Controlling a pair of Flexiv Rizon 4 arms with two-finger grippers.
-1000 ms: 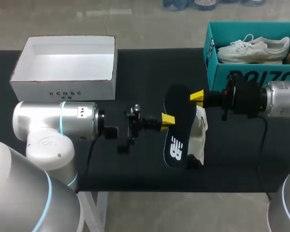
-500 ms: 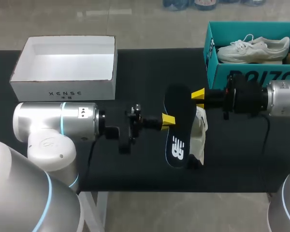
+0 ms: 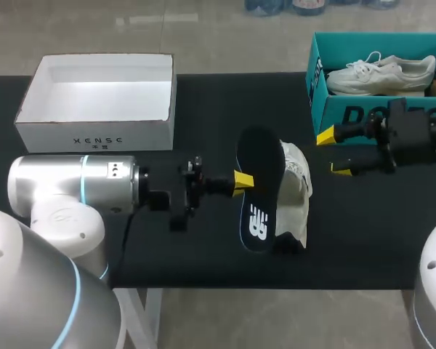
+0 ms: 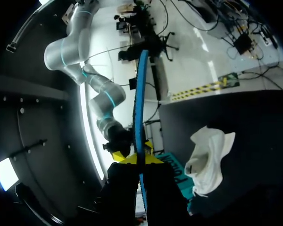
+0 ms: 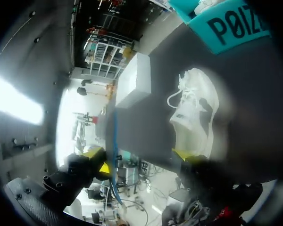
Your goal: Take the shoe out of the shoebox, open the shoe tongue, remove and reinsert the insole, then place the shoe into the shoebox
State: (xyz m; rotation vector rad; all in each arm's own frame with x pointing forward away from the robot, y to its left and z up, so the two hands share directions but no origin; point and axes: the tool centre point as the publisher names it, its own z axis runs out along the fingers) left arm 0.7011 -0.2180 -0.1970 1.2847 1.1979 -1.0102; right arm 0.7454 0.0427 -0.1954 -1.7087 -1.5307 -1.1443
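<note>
Over the middle of the tabletop [image 3: 203,109], left claw [image 3: 243,180] is clamped on the black insole [image 3: 260,190], just beside the white shoe [image 3: 296,185] lying there. Right claw [image 3: 333,153] hangs spread open by the teal shoebox [image 3: 349,116].

Your head view has soft, even overhead light: the black table [image 3: 203,109] shows barely a shadow, and the left arm [image 3: 73,189] carries only a mild sheen. In your left wrist view a light strip [image 4: 85,136] blows out to pure white, with the left gripper [image 4: 137,157] near it in deep shade. Your right wrist view has a glare patch [image 5: 14,103], and the shoe [image 5: 193,113] looks hazy.
</note>
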